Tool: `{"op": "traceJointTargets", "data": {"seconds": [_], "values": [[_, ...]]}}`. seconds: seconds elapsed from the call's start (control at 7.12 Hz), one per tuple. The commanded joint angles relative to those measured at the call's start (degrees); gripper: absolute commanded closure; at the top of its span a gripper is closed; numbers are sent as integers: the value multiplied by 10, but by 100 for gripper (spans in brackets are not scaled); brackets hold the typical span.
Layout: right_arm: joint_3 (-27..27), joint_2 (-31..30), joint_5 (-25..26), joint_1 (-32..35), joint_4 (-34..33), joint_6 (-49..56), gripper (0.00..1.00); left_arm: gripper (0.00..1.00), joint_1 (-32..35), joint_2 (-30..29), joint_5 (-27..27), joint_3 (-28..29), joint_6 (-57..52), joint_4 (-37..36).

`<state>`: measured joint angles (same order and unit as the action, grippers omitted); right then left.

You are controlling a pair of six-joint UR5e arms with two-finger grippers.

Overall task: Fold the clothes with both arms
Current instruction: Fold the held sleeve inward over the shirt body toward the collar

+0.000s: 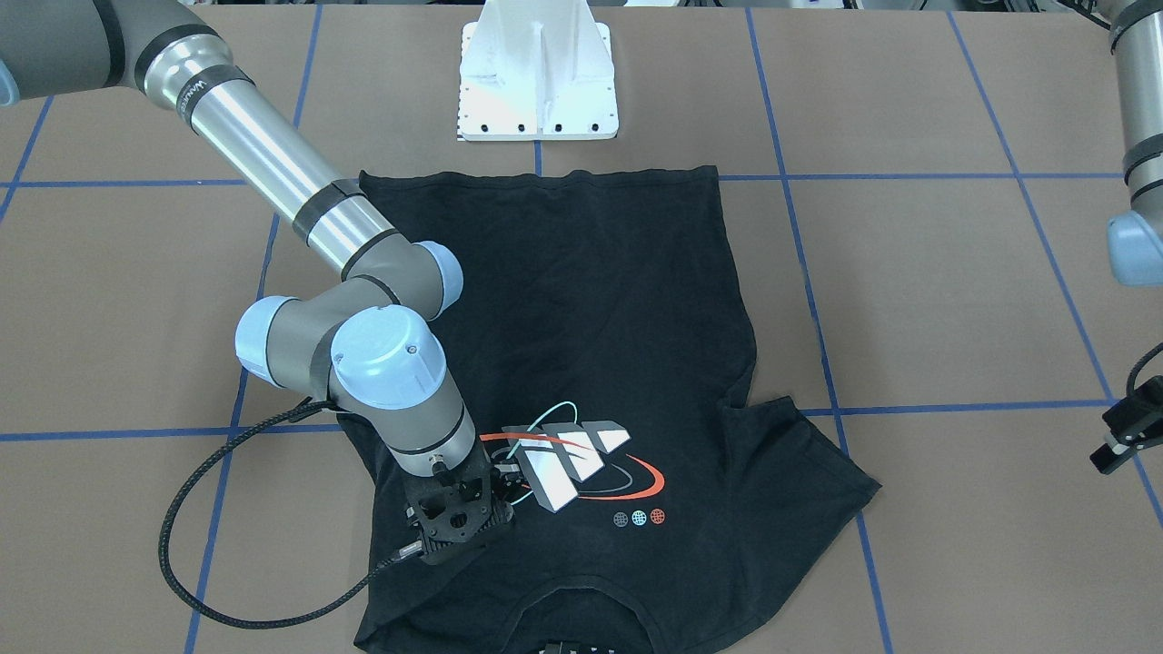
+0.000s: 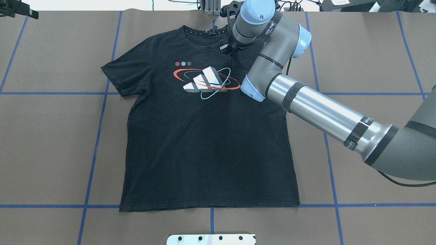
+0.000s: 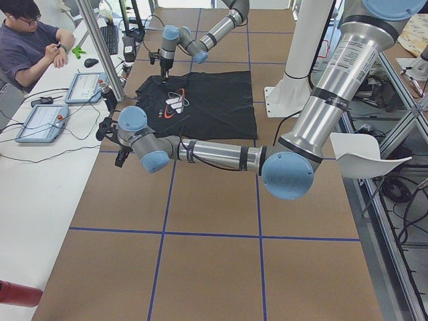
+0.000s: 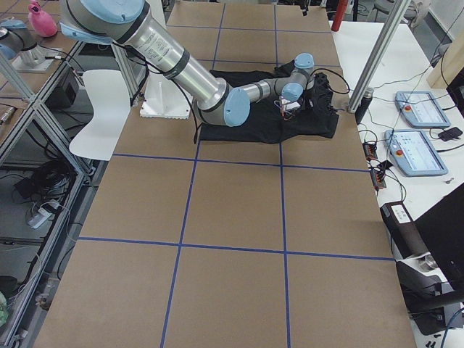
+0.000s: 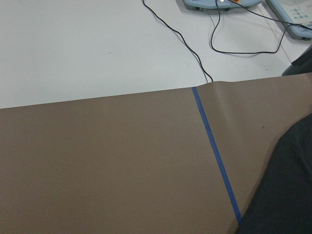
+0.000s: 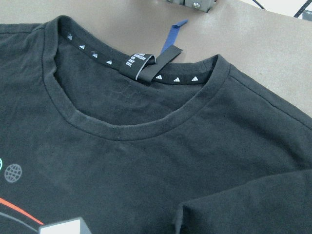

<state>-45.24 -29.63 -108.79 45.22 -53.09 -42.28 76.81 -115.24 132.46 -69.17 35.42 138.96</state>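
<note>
The black T-shirt (image 2: pixel 204 143) lies flat, logo (image 2: pixel 206 81) up, mid-frame on the table (image 2: pixel 357 51), collar (image 2: pixel 204 32) toward the top. My right jaws sit low over the cloth just right of the collar, my left jaws off the shirt in the upper left corner; whether the right pair is apart I cannot tell, the left is wide open.

right pincer (image 1: pixel 482 504): jaws hidden | left pincer (image 1: pixel 1125 429): cut off at edge
</note>
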Motion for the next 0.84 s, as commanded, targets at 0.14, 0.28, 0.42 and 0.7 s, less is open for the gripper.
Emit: {"op": "traceJointTargets", "data": {"seconds": [0.14, 0.28, 0.42, 0.7], "values": [[22, 15, 31, -2, 1, -1, 100, 1, -1, 0, 0, 0, 0, 0], [28, 22, 31, -4, 1, -1, 100, 1, -1, 0, 0, -1, 0, 0], [29, 22, 35, -6, 2, -1, 100, 1, -1, 0, 0, 0, 0, 0], [29, 22, 37, -7, 3, -1, 32, 1, -1, 0, 0, 0, 0, -1]]}}
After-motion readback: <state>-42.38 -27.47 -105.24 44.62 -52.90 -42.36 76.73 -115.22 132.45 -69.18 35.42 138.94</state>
